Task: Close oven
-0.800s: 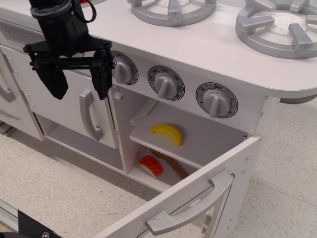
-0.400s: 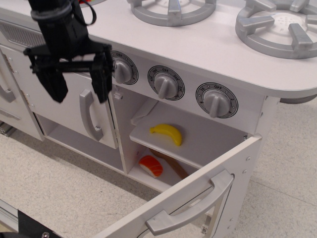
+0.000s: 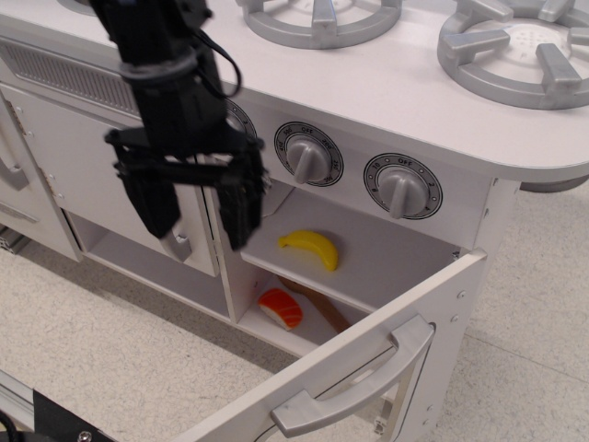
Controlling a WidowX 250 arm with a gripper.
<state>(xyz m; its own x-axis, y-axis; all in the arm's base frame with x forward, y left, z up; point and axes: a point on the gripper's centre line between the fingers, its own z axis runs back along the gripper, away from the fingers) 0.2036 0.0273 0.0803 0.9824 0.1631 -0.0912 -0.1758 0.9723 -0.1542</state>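
My single black arm entering from upper left, wrist angled downward, gripper point(image 3: 198, 210) pointing down, two dark fingers point(image 3: 239, 207) spread apart, nothing held between them

The white wooden toy-kitchen oven compartment point(image 3: 368, 253) is sitting wide open beneath the row of grey knobs, its two inner shelves showing. Its large white door point(image 3: 363, 373) is swinging out toward the lower right, hanging well clear of the opening, and its wide grey horizontal bar handle point(image 3: 354, 382) is facing outward along the door's front.
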